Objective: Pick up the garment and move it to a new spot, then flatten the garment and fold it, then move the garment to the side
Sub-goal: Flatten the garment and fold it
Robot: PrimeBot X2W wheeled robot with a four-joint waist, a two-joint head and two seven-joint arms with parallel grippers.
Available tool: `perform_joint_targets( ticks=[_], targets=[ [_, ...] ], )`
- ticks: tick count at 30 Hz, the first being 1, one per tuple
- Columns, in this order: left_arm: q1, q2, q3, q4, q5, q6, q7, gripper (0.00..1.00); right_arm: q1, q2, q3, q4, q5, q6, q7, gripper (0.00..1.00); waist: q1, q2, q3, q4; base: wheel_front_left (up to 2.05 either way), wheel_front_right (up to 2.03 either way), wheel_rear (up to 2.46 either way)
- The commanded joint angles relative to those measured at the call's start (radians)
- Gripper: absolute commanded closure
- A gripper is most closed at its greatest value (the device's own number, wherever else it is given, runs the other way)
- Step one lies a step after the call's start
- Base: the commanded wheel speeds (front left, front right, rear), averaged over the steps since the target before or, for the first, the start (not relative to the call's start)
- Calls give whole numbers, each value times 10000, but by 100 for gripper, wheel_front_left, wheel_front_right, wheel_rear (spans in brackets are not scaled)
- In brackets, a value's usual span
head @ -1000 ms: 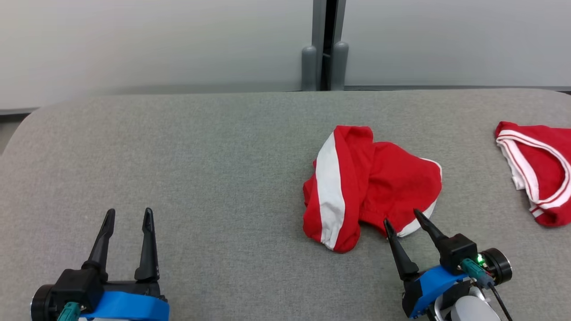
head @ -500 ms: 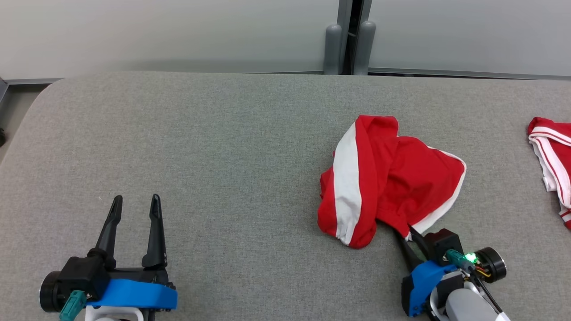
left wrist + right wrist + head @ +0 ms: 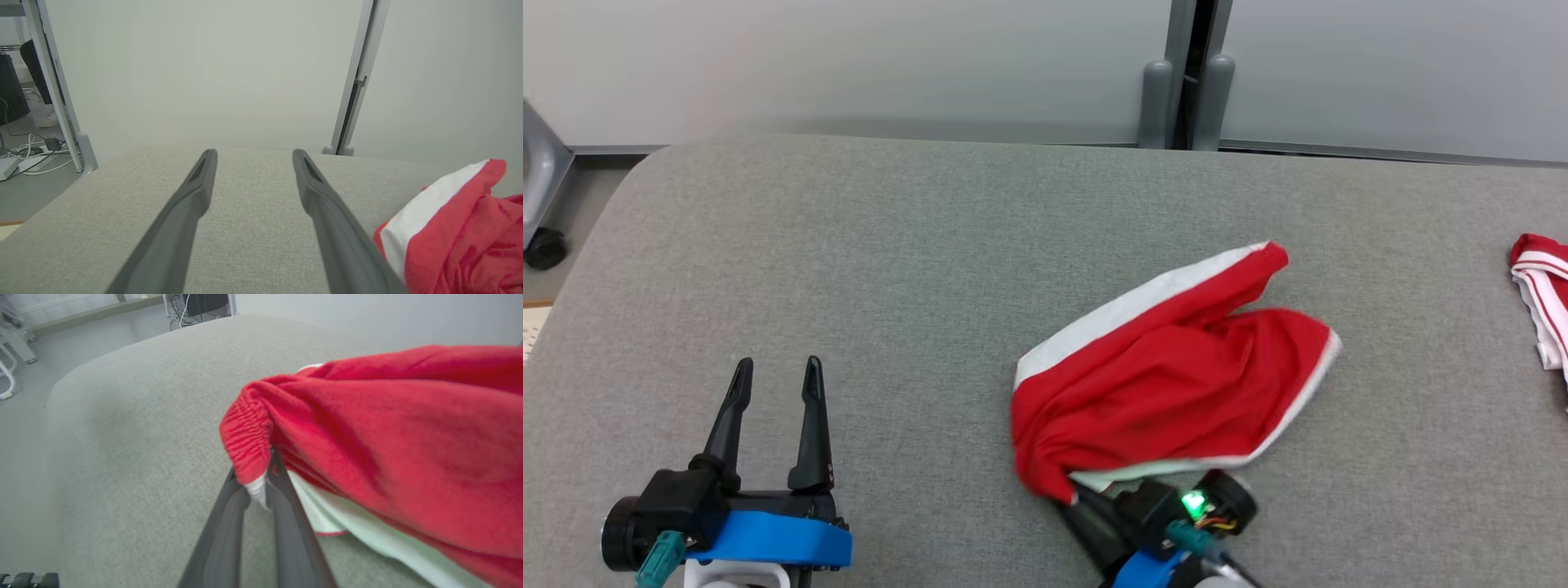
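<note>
The garment (image 3: 1168, 392) is a pair of red shorts with white stripes, stretched across the grey padded table (image 3: 915, 261) right of centre. My right gripper (image 3: 1072, 492) is shut on its elastic waistband corner at the near left end; in the right wrist view the two fingers (image 3: 282, 486) pinch that red waistband (image 3: 249, 445), and the cloth trails off to the right. My left gripper (image 3: 776, 376) stands open over bare table at the lower left, well apart from the cloth. In the left wrist view the garment (image 3: 457, 232) lies at the lower right, beyond the open fingers (image 3: 200, 183).
A second red and white garment (image 3: 1539, 294) lies at the table's right edge. Behind the table stand pale partition panels with a grey post (image 3: 1192, 73). The table's rounded left corner drops to the floor, where a caster wheel (image 3: 543, 249) shows.
My right gripper closed on the garment's waistband and dragged it leftward and nearer, stretching the cloth out. The head camera shifted, so the whole picture slid. The left gripper stayed open.
</note>
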Motion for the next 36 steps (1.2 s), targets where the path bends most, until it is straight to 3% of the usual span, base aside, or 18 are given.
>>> perform_joint_targets(
  ticks=[1,9,10,11,12,17,25,36],
  targets=[
    [-18,34,27,-11,41,-19,-25,0,-1,56,313,-121,218,-1,-8,100,-1,-1,-19,66,0,0,0],
    [98,33,12,34,27,-8,-25,0,-532,158,2598,-632,1698,-1,88,100,-1,-1,-61,332,0,0,0],
    [97,33,2,41,13,2,-25,0,-599,154,2691,-626,1846,-1,91,88,-1,-1,-61,349,0,0,0],
    [90,32,-9,46,0,12,-25,0,-639,154,2784,-609,1973,-1,88,51,-1,-1,-59,361,0,0,0],
    [88,32,-12,46,-9,22,-25,0,-648,156,2831,-602,2094,-1,80,0,-1,-1,-62,364,0,0,0],
    [185,33,110,73,-7,66,-25,0,-737,153,2559,-520,2214,-2,8,0,-1,-1,-155,165,0,0,0],
    [325,35,228,4,87,63,-25,0,-312,-386,828,-1589,1181,-2,-6,0,-1,-1,-351,-314,0,0,0],
    [363,36,300,-145,77,40,-25,0,879,-1568,-2989,-3022,-54,-2,133,0,-1,-1,-222,-627,0,0,0]
  ],
)
